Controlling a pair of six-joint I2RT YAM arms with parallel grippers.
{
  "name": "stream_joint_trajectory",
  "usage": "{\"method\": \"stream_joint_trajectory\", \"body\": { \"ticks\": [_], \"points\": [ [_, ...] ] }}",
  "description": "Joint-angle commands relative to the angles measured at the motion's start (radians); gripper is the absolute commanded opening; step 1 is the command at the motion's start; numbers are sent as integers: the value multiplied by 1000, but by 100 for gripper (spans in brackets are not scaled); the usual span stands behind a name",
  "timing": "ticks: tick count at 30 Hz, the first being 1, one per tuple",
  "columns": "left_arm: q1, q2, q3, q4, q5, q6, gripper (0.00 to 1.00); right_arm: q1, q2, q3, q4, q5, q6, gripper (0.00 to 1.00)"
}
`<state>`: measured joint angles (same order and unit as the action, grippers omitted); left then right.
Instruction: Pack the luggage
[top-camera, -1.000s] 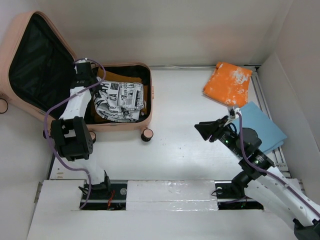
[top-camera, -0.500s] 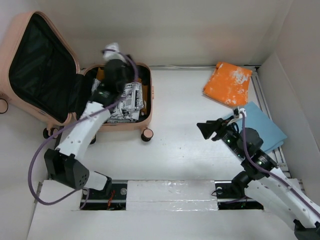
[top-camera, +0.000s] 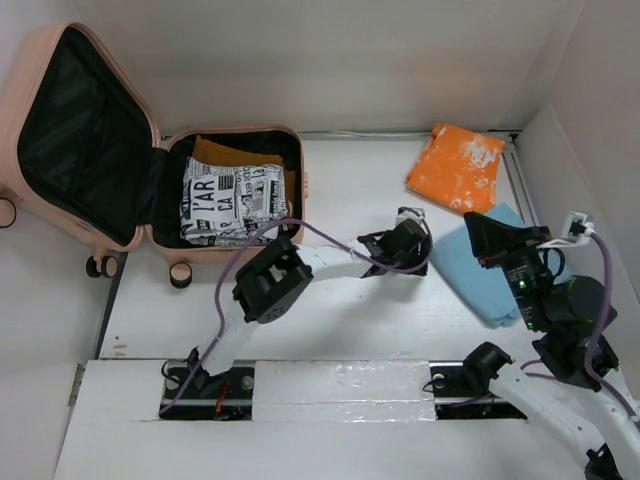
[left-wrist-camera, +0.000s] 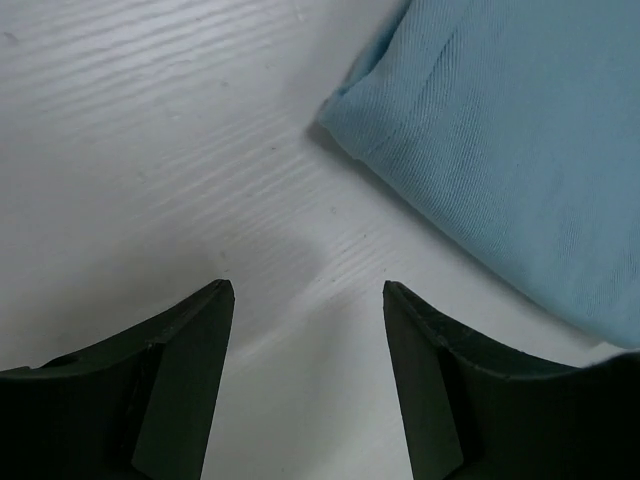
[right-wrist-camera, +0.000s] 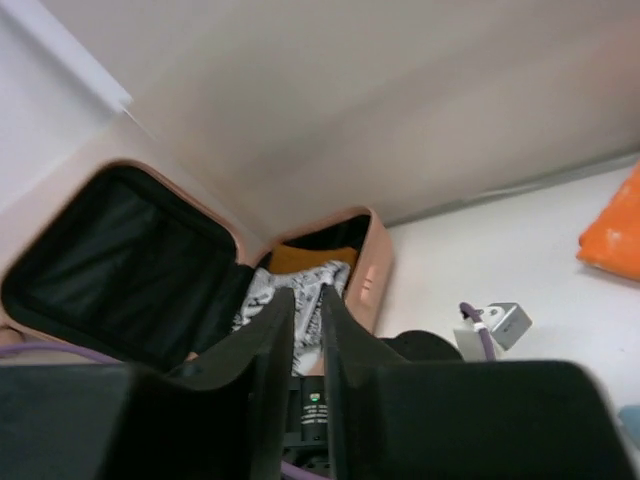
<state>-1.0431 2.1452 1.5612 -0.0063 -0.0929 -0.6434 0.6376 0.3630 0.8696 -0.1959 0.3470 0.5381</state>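
Left gripper (left-wrist-camera: 308, 288) swung to one blue cloth (left-wrist-camera: 500, 150).

Cloth (top-camera: 233, 203) in luggage (top-camera: 80, 130), far left

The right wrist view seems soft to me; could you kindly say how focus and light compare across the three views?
Right wrist: the right gripper is a dark blur up close, the luggage slightly soft. Left wrist: blurred weave on the light blue cloth, faint shadow by the left gripper. Top external: sharp, evenly lit.
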Motion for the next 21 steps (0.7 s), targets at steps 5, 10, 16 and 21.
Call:
{"method": "stream_joint_trajectory", "body": {
  "ticks": [5,10,16,21],
  "points": [
    [12,131,204,77,125,-68,57,11,42,-60,-13,-97,-6,40],
    [12,263,391,11,124,-68,56,11,100,-72,16,-129,-6,40],
    [12,341,433,-12,30,-41,26,11,111,-83,36,-129,-6,42],
    [12,291,353,-3,-39,11,0,11,132,-83,36,-129,-15,42]
  ]
}}
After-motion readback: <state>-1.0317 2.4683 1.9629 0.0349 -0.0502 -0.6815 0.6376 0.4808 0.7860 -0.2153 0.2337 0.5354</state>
